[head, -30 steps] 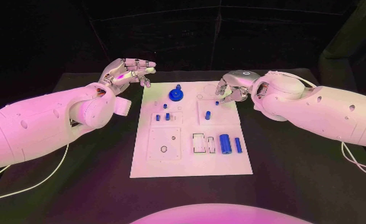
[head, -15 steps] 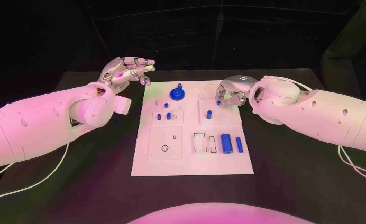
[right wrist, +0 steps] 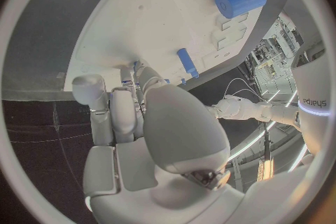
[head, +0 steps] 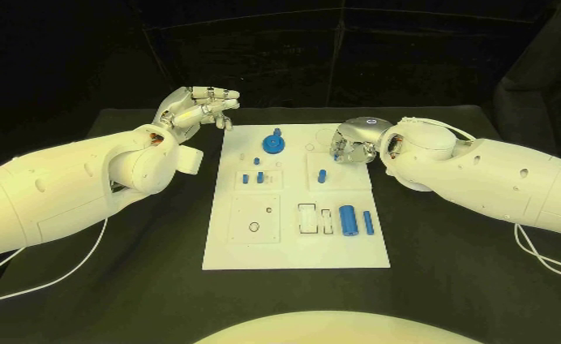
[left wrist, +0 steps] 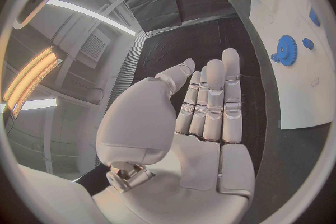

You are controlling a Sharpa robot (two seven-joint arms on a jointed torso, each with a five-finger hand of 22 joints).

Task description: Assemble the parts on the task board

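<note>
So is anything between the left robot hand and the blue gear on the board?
Nothing visible. The left robot hand hovers open beside the task board, off its far-left corner, and the blue gear stands just inboard with only bare board between them.

Task board [head: 293, 255]: one, white, on one black table [head: 444, 279].

Blue gear [head: 272, 145] with a small blue piece beside its far edge: one.

Small blue pegs: four counted plainly. One stands alone [head: 256, 161], two are side by side [head: 245, 178] [head: 259, 177], and one is on the right half [head: 319, 174]. A possible fifth sits under the right hand's fingers, too hidden to confirm.

Blue cylinders lying flat: two, one thick [head: 349, 218] and one thin [head: 367, 223].

White rectangular outlines beside the cylinders: two [head: 306, 218] [head: 326, 222]. Whether they are pieces or recesses is unclear.

Hands: two, the left hand [head: 196, 110] and the right hand [head: 354, 137], each on one white arm.
</note>
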